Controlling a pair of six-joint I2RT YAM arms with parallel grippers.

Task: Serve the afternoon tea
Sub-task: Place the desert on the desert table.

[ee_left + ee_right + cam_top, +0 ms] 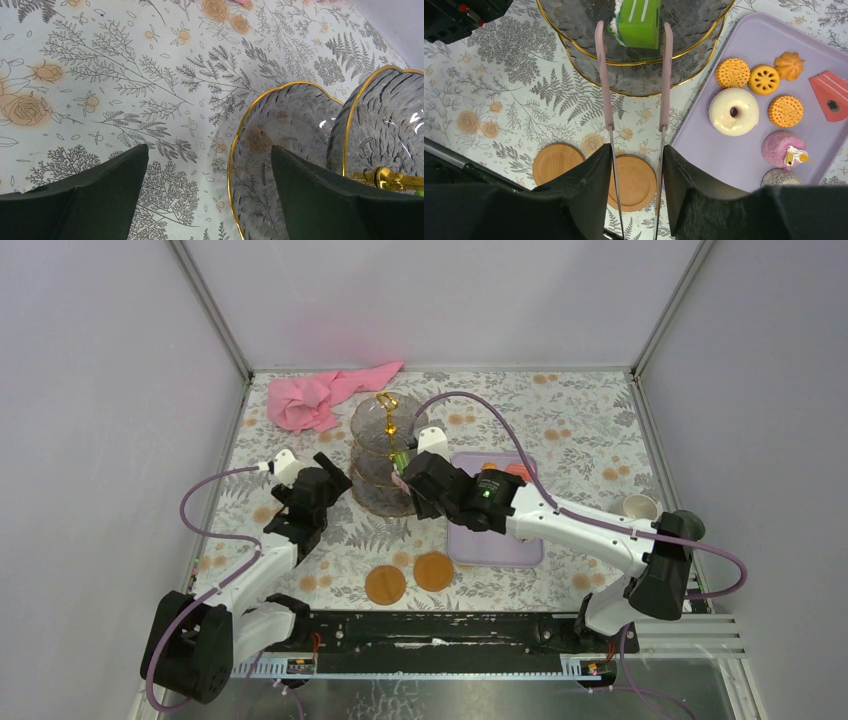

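Pinching pink tongs (605, 75) in the black two-finger right gripper (636, 150), tips straddling a green wedge-shaped toy cake (636, 22) on an upper tier of the clear gold-rimmed glass stand (644, 80), long axis in line with the tongs, heading away from the wrist; probably setting it down, so next ease apart and withdraw, with the black left gripper (208, 150) gaping empty beside the lowest tier.

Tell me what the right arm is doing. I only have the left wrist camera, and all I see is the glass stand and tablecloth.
Observer: The right gripper is shut on pink tongs, reaching over the stand.
Operator: Anything between the tongs?
Observer: A green cake lies on a tier between their tips. I can't tell if they touch it.
Operator: What's not served yet?
Observer: Orange biscuits, a doughnut and cupcakes lie on the lilac tray.
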